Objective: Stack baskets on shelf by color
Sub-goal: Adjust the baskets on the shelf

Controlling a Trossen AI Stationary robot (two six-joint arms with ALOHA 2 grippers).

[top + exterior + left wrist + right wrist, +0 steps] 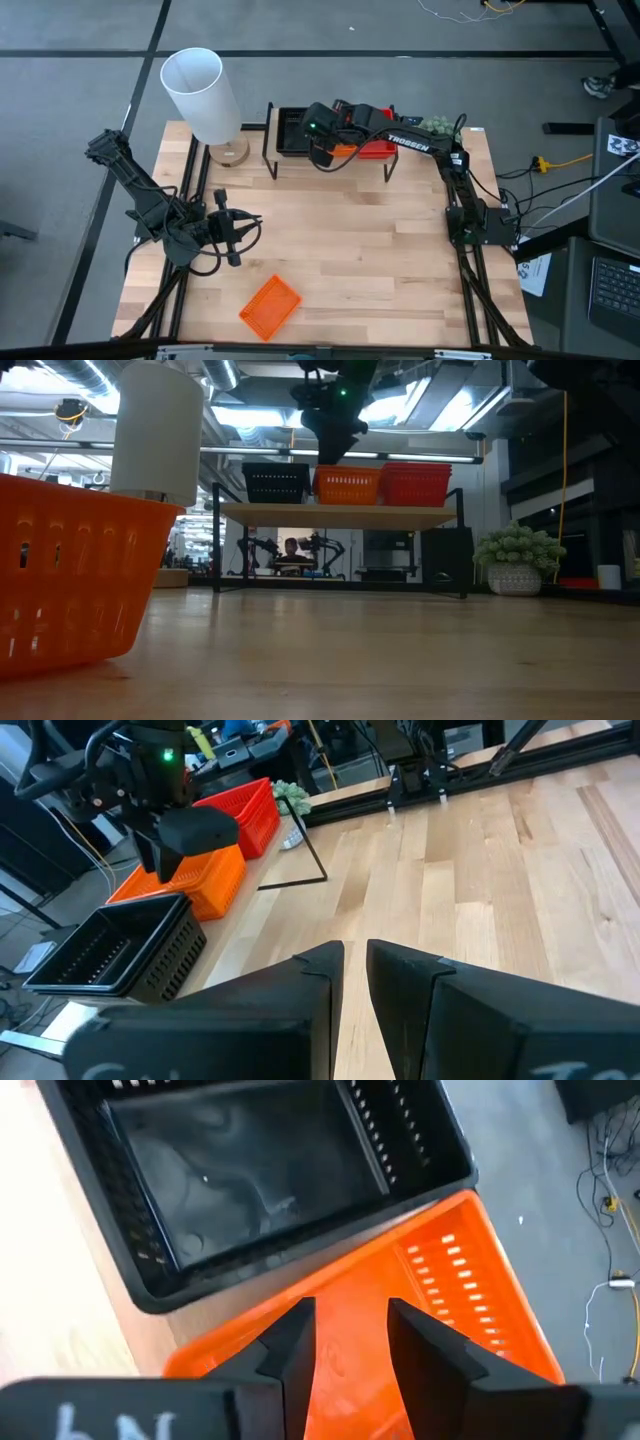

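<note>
The shelf stands at the table's far side. On its top, from left to right, are a black basket, an orange basket and a red basket, side by side. They also show in the low view: black basket, orange basket, red basket. My right gripper is open just above the orange basket, its fingers pointing down into it. Another orange basket lies on the table near the front edge. My left gripper waits at the table's left, open by a narrow gap, holding nothing.
A tall white cylinder on a wooden base stands at the far left corner, beside the shelf. A small green plant sits at the far right, past the shelf. The bare wooden tabletop lies between the shelf and the loose orange basket.
</note>
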